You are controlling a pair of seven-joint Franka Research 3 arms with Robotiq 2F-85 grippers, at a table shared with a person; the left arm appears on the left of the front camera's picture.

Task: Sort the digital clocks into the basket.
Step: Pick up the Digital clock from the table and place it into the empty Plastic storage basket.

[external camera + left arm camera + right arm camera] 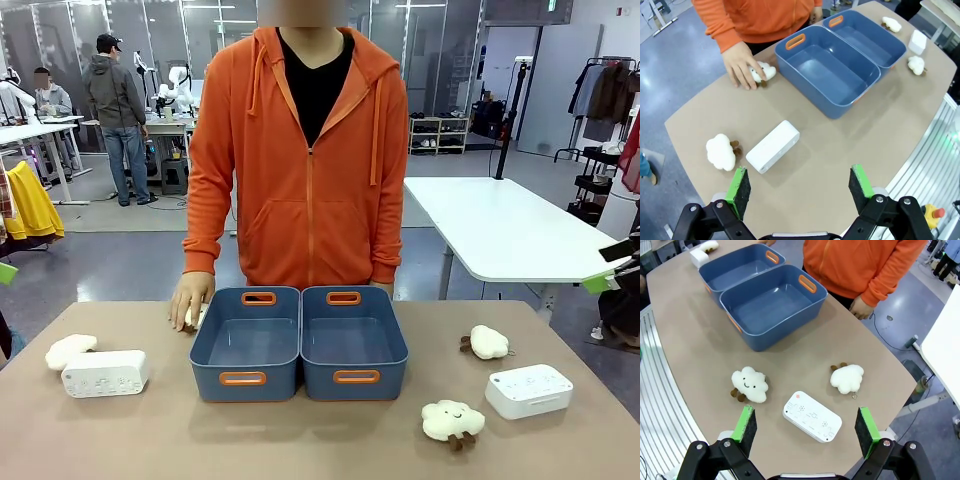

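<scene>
both pairs of jaws hang wide open and empty over the desk (320,440), sorting not yet begun. ahead of your left jaws, nearer the left pad, one digital clock (773,146) lies diagonal, a cloud plush (721,151) just beside its outer end. the second clock (813,416) sits buttons-up squarely between your right jaws, just ahead, with a smiling plush (749,385) and another plush (846,378) beyond it on either side. by the look of it, each clock is a stiff, light plastic shell, smooth enough to slip: pinch across the short width at mid-length, pads on the long flat sides, off the buttons. farther ahead stands an empty basket (805,85), its twin touching alongside; lift clear of the rim. mind the desk edge near each clock, and the person's hand (742,65) resting on a plush beside that basket.
</scene>
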